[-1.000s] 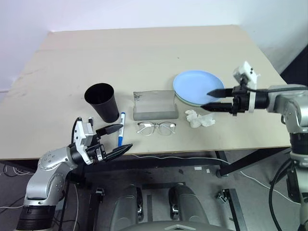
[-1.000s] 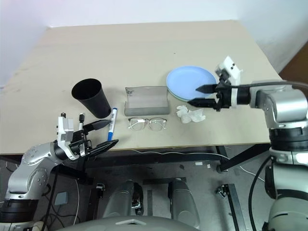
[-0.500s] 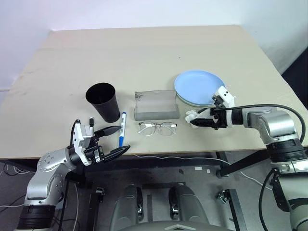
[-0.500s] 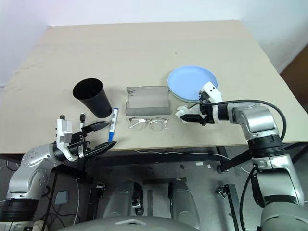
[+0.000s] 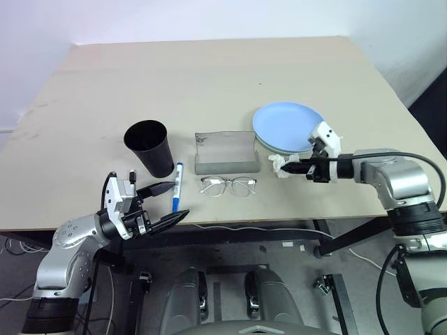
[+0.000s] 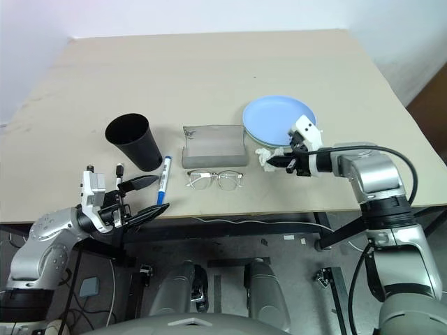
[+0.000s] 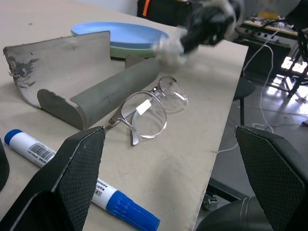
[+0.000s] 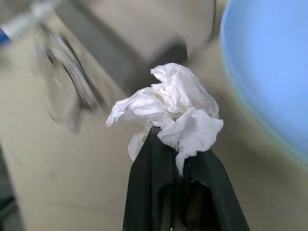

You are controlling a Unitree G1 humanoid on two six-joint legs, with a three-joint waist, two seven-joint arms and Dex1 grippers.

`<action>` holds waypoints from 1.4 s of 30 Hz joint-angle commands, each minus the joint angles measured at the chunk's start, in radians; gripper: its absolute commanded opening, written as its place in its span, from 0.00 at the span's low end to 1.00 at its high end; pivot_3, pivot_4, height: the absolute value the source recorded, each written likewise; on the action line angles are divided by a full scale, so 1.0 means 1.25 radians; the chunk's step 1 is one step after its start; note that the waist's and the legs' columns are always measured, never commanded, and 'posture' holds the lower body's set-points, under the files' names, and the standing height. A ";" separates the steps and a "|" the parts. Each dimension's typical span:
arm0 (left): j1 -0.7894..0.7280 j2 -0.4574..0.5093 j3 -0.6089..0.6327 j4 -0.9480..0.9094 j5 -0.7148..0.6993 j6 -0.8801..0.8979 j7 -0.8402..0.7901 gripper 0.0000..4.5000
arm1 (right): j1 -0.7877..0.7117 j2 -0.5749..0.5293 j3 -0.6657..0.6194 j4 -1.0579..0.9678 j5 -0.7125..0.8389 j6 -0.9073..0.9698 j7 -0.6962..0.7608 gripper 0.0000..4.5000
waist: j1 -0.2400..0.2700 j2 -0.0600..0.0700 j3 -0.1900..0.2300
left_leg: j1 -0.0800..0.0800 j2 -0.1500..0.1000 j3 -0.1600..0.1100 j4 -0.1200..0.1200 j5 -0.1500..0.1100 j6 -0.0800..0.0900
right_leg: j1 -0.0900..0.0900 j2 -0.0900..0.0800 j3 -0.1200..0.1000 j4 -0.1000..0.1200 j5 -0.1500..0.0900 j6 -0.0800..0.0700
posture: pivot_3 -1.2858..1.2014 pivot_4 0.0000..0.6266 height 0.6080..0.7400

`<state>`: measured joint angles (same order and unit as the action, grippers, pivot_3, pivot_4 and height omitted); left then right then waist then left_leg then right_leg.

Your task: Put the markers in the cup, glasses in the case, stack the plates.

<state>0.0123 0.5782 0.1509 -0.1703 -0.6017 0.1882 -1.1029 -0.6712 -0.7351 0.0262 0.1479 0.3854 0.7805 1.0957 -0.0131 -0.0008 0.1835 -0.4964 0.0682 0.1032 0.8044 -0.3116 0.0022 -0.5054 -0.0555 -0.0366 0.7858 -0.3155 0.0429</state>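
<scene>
The black cup (image 5: pixel 148 148) stands upright at the table's left. A blue-capped marker (image 5: pixel 177 186) lies just right of it. Wire-rimmed glasses (image 5: pixel 228 185) rest in front of the open grey case (image 5: pixel 225 151). The light blue plate (image 5: pixel 286 125) lies on the mint green plate (image 5: pixel 269 145). My right gripper (image 5: pixel 293 168) is shut on a crumpled white tissue (image 8: pixel 168 108), between the glasses and the plates. My left gripper (image 5: pixel 181 199) hangs open at the table's front edge, near the marker (image 7: pixel 77 185), with nothing in it.
The far half of the table (image 5: pixel 209 77) is bare wood. The front edge runs just below the glasses and the marker. A white cable (image 5: pixel 265 229) hangs under that edge.
My right gripper swung down from beside the plates to the tissue and shut on it. The left arm kept still.
</scene>
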 commanded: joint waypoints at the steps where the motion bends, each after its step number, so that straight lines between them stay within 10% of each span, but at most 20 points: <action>1: -0.002 0.002 0.012 -0.039 -0.014 0.001 0.007 1.00 | -0.081 0.000 -0.091 -0.009 0.051 -0.001 -0.030 0.00 | -0.002 0.000 0.000 | 0.000 0.000 0.000 0.000 0.000 0.000 | 0.000 0.000 0.000 0.000 0.000 0.000 | 0.52 0.24 0.47; 16: -0.004 0.003 0.020 -0.036 -0.012 0.003 0.008 1.00 | -0.379 0.157 -0.058 0.631 -0.175 -0.191 -0.358 0.00 | -0.005 0.000 0.000 | -0.004 -0.001 0.002 0.000 0.000 0.000 | -0.004 0.000 0.001 0.001 0.000 0.000 | 0.52 0.24 0.47; 19: 0.002 0.005 0.025 -0.038 -0.012 0.001 0.007 1.00 | -0.392 0.164 -0.060 0.673 -0.186 -0.205 -0.352 0.16 | -0.005 0.000 0.000 | -0.005 -0.001 0.002 0.000 0.000 0.000 | -0.006 0.000 0.001 0.001 0.001 0.002 | 0.52 0.24 0.47; 29: -0.003 0.007 0.028 -0.087 -0.029 0.041 0.046 1.00 | -0.420 0.126 -0.042 0.614 -0.213 -0.199 -0.271 0.93 | -0.005 0.000 0.000 | -0.005 -0.001 0.001 0.000 0.000 0.000 | -0.006 0.001 0.001 0.001 0.001 0.001 | 0.52 0.24 0.47; 42: -0.017 0.001 0.026 -0.109 -0.037 0.067 0.071 1.00 | -0.302 0.144 0.040 0.126 -0.055 0.046 -0.015 0.93 | -0.003 0.000 0.000 | -0.004 0.001 0.000 0.000 0.000 0.000 | -0.005 0.003 0.001 0.001 0.001 0.002 | 0.52 0.24 0.47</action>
<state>-0.0050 0.5784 0.1721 -0.2656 -0.6244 0.2724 -1.0197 -1.0397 -0.5549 0.0702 0.3719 0.2791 0.7997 1.0373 -0.0167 -0.0009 0.1838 -0.5015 0.0693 0.1038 0.8044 -0.3116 0.0023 -0.5111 -0.0522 -0.0351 0.7870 -0.3138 0.0454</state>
